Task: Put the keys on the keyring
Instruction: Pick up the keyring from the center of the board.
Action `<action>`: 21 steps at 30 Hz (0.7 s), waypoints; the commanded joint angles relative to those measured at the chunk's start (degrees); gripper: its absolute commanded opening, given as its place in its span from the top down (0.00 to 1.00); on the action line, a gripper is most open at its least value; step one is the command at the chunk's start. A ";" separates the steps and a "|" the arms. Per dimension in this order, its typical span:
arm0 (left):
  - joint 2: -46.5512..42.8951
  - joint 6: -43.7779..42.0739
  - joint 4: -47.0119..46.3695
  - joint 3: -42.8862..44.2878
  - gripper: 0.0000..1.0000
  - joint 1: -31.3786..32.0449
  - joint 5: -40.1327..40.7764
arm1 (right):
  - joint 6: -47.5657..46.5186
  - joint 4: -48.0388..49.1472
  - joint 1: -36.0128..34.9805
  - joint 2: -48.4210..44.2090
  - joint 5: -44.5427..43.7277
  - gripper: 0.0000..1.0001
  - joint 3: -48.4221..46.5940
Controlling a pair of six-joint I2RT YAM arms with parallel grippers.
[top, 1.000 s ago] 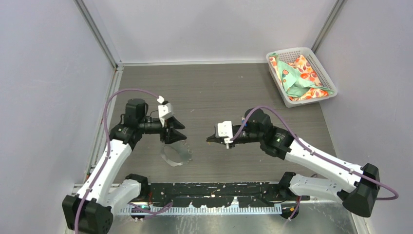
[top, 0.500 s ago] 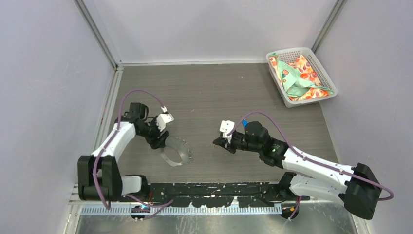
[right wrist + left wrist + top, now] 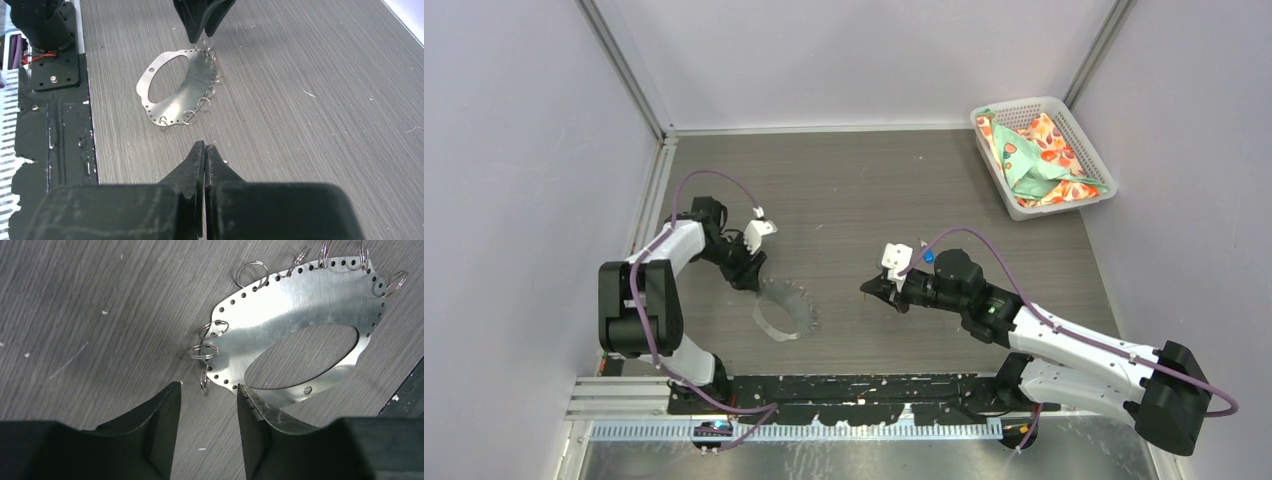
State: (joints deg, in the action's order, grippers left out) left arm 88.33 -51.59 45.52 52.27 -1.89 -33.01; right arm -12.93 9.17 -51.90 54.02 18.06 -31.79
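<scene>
The keyring [image 3: 802, 312] is a thin shiny metal plate with a big oval hole and several small wire rings along its holed edge. It lies flat on the table left of centre, and also shows in the left wrist view [image 3: 300, 305] and the right wrist view [image 3: 192, 87]. A blue-headed key lies on the table just behind my right gripper. My left gripper [image 3: 746, 275] is open and empty, low over the plate's far-left edge. Its fingertips straddle one small ring [image 3: 204, 384]. My right gripper [image 3: 867, 289] is shut, with a small brass-coloured thing, likely a key, at its fingertips, above the table right of the plate.
A white basket [image 3: 1022, 103] holding a patterned cloth [image 3: 1034, 160] stands at the back right. A black base strip [image 3: 864, 395] runs along the near edge. Grey walls close in the left, back and right sides.
My left arm has folded back to the left, and its gripper has dropped lower at the plate's far-left edge. My right gripper has shifted slightly right. The plate has not moved.
</scene>
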 commanded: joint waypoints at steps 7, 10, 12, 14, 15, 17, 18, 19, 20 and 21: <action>4.20 -3.60 2.50 3.03 0.62 0.32 -1.35 | 0.58 1.11 0.19 -0.92 -0.55 0.99 -2.13; 4.11 -5.02 2.86 2.23 0.64 0.86 -1.01 | 0.61 0.92 0.16 -1.14 -1.05 0.99 -2.30; 3.54 -5.29 1.29 1.17 0.68 1.17 -0.50 | 0.46 0.85 0.13 -1.34 -1.29 0.99 -2.44; 2.75 -6.01 -0.33 0.11 0.75 1.38 0.60 | 0.31 0.77 0.13 -1.42 -1.57 0.99 -2.61; 2.32 -6.46 -0.87 -0.49 0.79 2.77 1.05 | 0.20 0.64 0.19 -1.38 -1.67 0.99 -2.70; 1.71 -7.94 -1.61 -1.80 0.88 4.48 2.61 | 0.19 0.43 0.15 -1.37 -2.45 0.99 -2.83; 1.46 -8.57 -2.17 -2.48 0.92 5.26 3.34 | 0.31 0.31 0.13 -1.37 -2.84 0.99 -2.84; 1.10 -9.15 -2.59 -2.97 0.98 5.97 4.00 | 0.51 0.40 0.16 -1.35 -3.41 0.99 -2.72; 0.38 -9.56 -3.00 -3.25 1.00 6.61 4.41 | 0.88 0.67 0.14 -1.36 -3.96 0.99 -2.55; -0.37 -9.46 -3.33 -3.09 1.00 6.97 4.37 | 1.59 0.87 0.17 -1.16 -4.71 0.99 -2.35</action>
State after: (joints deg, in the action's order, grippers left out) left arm 91.33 -57.95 44.51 50.41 2.96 -30.68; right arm -12.88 8.14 -51.90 53.98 16.32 -32.05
